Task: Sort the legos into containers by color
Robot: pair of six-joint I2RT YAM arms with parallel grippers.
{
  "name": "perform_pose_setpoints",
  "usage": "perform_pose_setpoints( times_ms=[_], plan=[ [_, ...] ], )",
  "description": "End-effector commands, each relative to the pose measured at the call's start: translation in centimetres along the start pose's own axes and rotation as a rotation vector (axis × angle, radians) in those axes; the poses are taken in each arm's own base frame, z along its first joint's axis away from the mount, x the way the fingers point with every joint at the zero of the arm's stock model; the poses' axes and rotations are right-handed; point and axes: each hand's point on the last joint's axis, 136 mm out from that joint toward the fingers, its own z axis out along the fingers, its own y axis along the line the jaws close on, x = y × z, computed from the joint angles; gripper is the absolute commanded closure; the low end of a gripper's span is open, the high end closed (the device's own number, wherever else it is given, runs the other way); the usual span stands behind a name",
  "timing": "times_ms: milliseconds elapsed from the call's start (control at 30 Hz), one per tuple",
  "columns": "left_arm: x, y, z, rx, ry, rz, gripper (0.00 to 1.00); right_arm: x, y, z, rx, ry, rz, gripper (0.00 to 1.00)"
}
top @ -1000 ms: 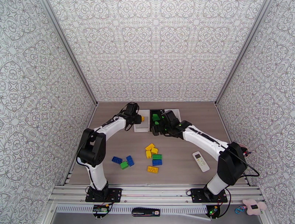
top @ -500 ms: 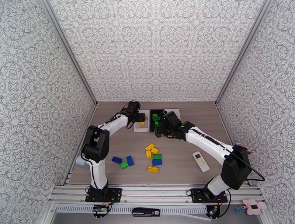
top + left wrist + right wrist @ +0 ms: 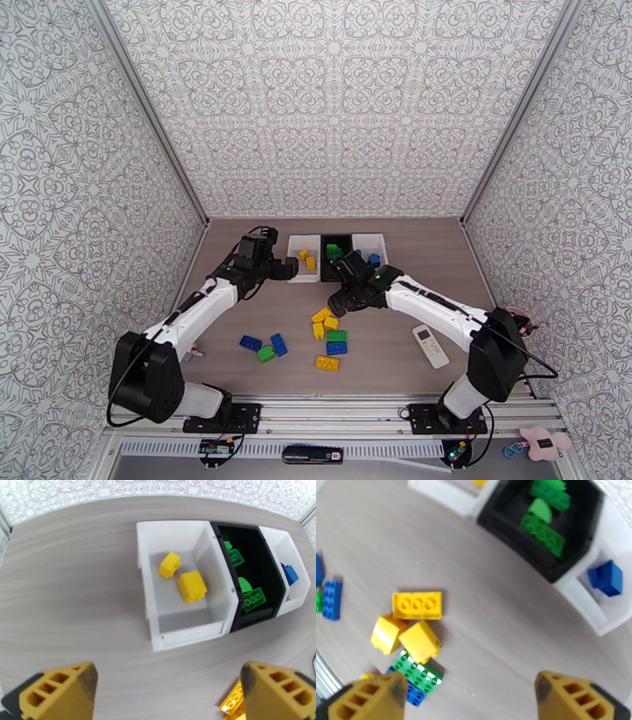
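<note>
"Where are the legos [image 3: 321, 315]?"
"Two yellow ones lie in the left white bin [image 3: 141, 559]. More sit on the table [image 3: 379, 359]."
"And the grippers?"
"The left gripper [image 3: 168, 677] and right gripper [image 3: 470, 693] are wide open, holding nothing."

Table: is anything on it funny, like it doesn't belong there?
Yes. A white remote control lies on the right side of the table, apart from the loose legos. It is no brick, so it fits none of the color bins.
</note>
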Motion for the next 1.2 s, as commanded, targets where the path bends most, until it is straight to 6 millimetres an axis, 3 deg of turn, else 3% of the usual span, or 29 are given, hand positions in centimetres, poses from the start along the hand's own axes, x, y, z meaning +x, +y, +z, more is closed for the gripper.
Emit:
perform_pose_setpoints(
  times_ms=[0, 367, 667, 933, 1167],
  plan=[
    [1.3, 1.6, -1.0, -0.016, 0.017, 0.006, 0.00, 1.1, 2.0, 0.8, -0.028, 0.075, -0.121, 0.13],
    [3.2, 3.2, -2.6, -0.033, 0.031, 0.021, 0.00, 2.0, 4.1, 4.5, -0.064, 0.174, -0.215, 0.17],
    [2.9, 2.7, -3.3, -0.009, 0.006, 0.046, 0.00, 2.0, 4.8, 7.4, -0.081, 0.204, -0.194, 0.30],
    [3.2, 2.5, -3.3, 0.005, 0.011, 0.048, 0.00, 1.5, 4.9, 8.6, -0.090, 0.195, -0.174, 0.42],
    [2.9, 2.2, -3.8, 0.021, -0.014, 0.078, 0.00, 1.7, 4.5, 8.6, -0.082, 0.194, -0.161, 0.56]
  ],
)
